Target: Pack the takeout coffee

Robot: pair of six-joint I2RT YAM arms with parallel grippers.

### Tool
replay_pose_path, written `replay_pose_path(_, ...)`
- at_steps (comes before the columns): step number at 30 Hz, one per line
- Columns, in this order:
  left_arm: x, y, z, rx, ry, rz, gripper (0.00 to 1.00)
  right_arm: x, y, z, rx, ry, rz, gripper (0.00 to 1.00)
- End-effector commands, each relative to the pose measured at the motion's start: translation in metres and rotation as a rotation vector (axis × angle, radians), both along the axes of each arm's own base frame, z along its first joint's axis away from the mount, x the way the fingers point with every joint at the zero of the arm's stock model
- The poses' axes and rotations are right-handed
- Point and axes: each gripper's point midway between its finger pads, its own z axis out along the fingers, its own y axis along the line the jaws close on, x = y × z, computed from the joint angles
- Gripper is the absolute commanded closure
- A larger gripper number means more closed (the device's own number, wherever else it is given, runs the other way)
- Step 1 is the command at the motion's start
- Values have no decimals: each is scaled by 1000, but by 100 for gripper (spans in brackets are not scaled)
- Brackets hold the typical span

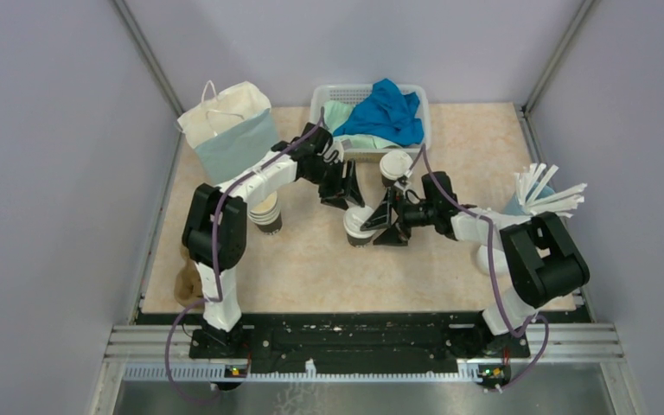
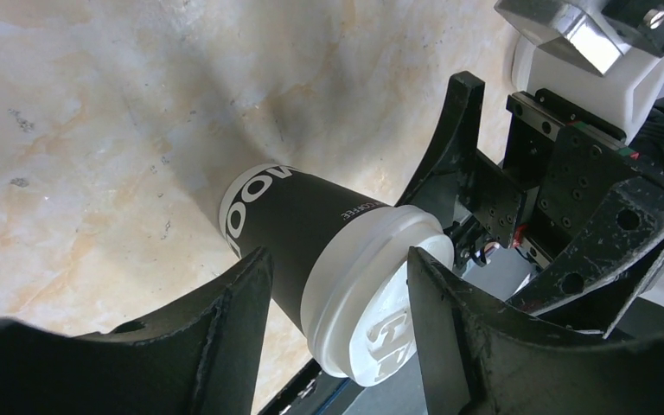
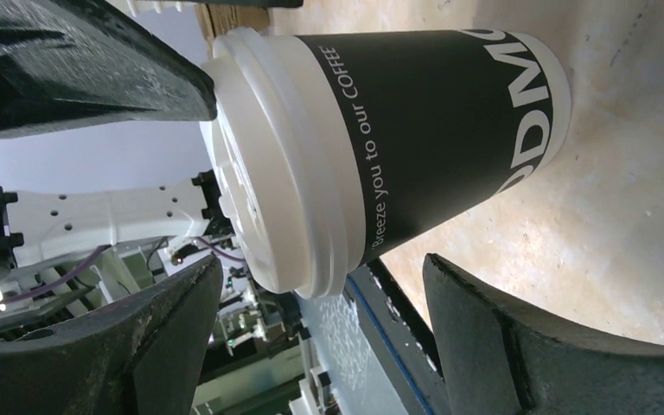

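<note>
High fixed view down over the table [image 1: 311,259] — both wrist views close on one lidded cup [image 2: 328,259]

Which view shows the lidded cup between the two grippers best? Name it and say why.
Right wrist: the lidded cup fills the frame, white lid, black wall and print sharp. Left wrist shows it smaller, partly behind the fingers of the left gripper. Top external shows mostly its lid, small, from above.
</note>
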Motion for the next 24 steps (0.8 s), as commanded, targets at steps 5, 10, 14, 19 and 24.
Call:
replay_pose_path(5,-10,16,-18,55,2,23,37,-6,4,-12,9,-20,8,18)
replay_pose_path(10,-12,20,-22,65,3,29,37,-15,-1,-27,-1,-11,11,20)
replay_pose_path(14,-15,23,-28,78,10,34,37,-16,-4,-44,-37,4,-3,22)
replay_pose_path(19,-18,29,-38,100,17,44,39,-14,-8,-64,-87,12,-17,22)
replay_pose_path(24,-23,36,-47,118,30,50,39,-18,-12,-79,-127,31,-21,23)
